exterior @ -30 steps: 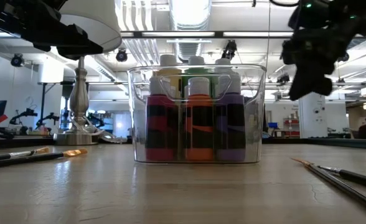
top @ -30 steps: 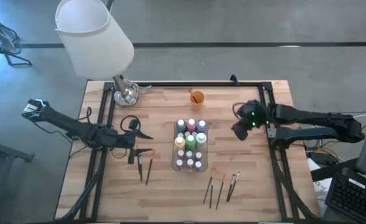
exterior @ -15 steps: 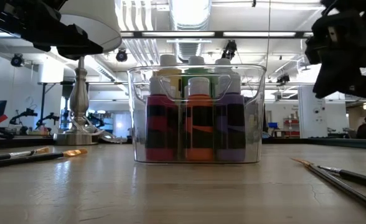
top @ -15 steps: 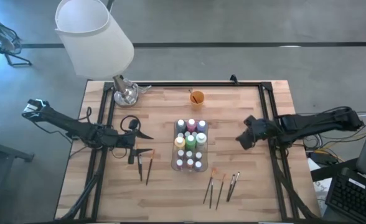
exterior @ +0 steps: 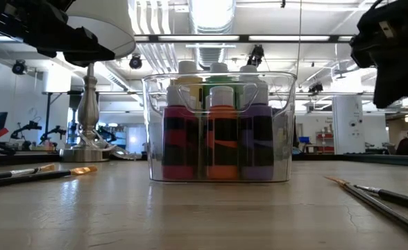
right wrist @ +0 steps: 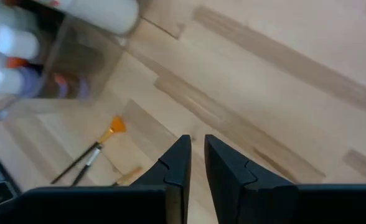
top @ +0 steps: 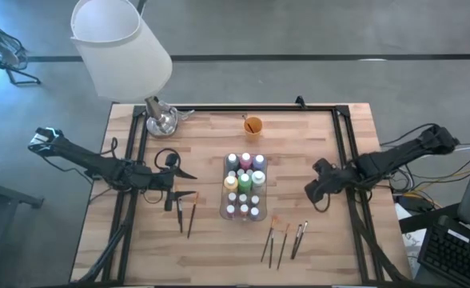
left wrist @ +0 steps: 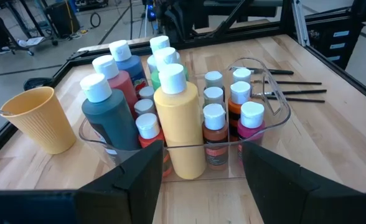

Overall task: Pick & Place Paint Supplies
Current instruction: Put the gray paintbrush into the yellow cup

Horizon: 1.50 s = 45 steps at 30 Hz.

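The paint bottles (top: 244, 186) stand packed together in the clear tray (top: 226, 213) at the middle of the wooden surface (top: 219, 256), their white caps up; in the left wrist view a tall yellow bottle (left wrist: 177, 124) is nearest, at the tray's near wall. Two paintbrushes (top: 185, 214) lie left of the tray, and five more brushes (top: 283, 241) lie in front of it toward the right. The right gripper (top: 316, 194) hangs above the surface right of the tray, over bare wood near those five brushes, its fingers (right wrist: 178, 171) drawn almost together with only a thin gap and nothing between them. The left gripper (top: 177, 174) sits left of the tray, fingers (left wrist: 133, 183) spread wide and empty as far as the wrist view shows. An orange cup (top: 252, 125) stands behind the tray, a lamp (top: 123, 50) at the far left corner.
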{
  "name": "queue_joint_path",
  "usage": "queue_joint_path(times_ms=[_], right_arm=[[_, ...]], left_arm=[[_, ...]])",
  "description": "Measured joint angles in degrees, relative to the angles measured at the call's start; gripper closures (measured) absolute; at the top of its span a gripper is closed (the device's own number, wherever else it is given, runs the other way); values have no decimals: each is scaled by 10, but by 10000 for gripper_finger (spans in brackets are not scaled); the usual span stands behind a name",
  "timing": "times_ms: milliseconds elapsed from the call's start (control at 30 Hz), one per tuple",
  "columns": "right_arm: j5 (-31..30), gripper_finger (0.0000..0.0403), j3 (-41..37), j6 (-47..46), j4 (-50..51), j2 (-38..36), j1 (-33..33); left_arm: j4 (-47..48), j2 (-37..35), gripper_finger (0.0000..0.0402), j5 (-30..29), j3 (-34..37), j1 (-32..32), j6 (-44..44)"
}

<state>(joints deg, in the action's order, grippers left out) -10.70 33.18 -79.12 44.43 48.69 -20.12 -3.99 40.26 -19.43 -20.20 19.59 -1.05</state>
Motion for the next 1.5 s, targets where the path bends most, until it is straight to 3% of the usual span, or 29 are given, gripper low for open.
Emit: queue_joint_path(times_ms=[267,700,1200,1500], right_arm=[[4,356,1,-86,3,67,-69],[0,336,3,-334,-5,159,-233],[-30,230,3,-366,-106,279,-238],[-41,207,6,-366,-175,342,-238]], left_arm=[[0,0,179,0,0,0,0],[0,0,179,0,0,0,0],[0,0,179,0,0,0,0],[0,0,179,0,0,0,0]])
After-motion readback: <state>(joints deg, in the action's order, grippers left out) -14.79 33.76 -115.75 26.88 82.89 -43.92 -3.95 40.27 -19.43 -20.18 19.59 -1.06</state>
